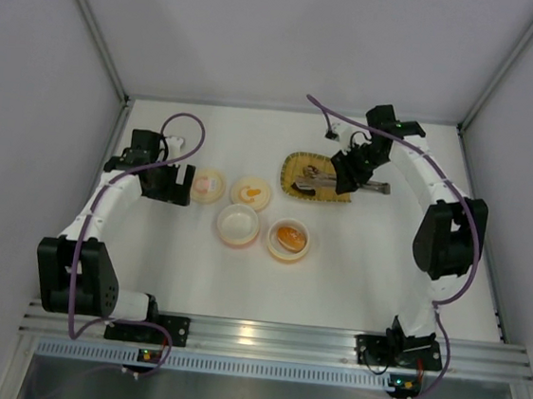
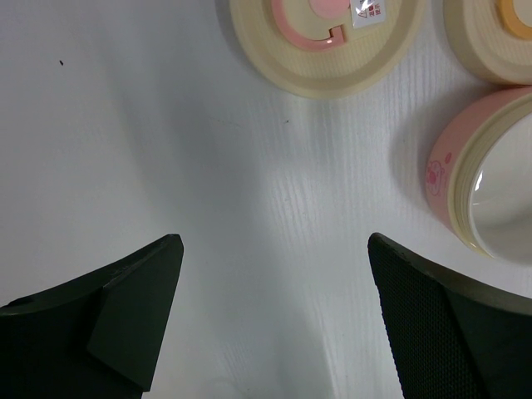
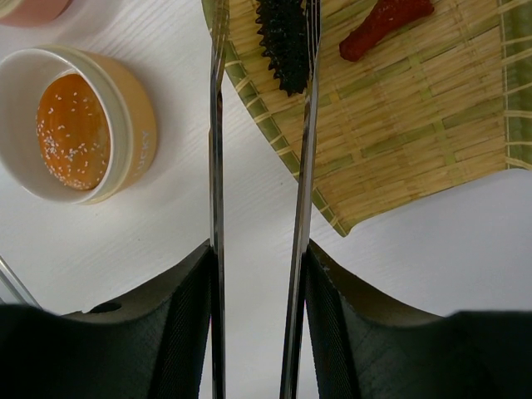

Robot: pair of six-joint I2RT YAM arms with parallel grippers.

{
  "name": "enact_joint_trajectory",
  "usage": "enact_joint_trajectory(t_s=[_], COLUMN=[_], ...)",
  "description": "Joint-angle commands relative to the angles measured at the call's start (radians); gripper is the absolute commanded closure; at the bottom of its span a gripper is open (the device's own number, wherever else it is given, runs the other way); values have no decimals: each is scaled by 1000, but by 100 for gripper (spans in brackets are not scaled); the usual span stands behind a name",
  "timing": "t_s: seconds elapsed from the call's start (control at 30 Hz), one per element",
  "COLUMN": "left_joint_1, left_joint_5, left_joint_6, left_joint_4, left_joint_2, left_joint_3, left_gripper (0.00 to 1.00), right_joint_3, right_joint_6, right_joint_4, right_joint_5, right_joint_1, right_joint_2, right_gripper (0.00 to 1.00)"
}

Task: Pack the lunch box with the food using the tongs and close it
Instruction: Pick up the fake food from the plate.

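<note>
Black right claw grips tongs over tray.

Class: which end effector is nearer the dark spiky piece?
Right. The right end effector grips the tongs flanking the dark spiky piece; the left end effector hovers beside a lid, far away.

This is a robotics lab test cell, not a kitchen. The white tabletop is boxed in by plain white wall panels set in grey metal corner posts. Well behind the left pincer and the right pincer, at the near edge, a slotted aluminium rail carries the arms' bolted bases, with small lit circuit boards beneath it. Purple cables loop along the arms. Between the pincers sit small pastel containers. A woven tray lies just ahead of the right pincer.
</note>
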Motion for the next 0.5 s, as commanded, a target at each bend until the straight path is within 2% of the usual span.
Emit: enact_joint_trajectory(t_s=[0.0,0.47], left_joint_1=[1,-1], left_joint_5=[4,1], left_joint_6=[6,9], left_joint_4=[18,24], left_joint_2=[-5,-2], left_joint_3=[6,-8], left_gripper=[2,2], right_joint_3=[64,86], right_joint_6=[-32,-39], right_joint_4=[-41,-54], right_joint_5=[-42,-42], right_joint_1=[-12,-21], right_joint_2=[23,82], right_gripper=[57,56])
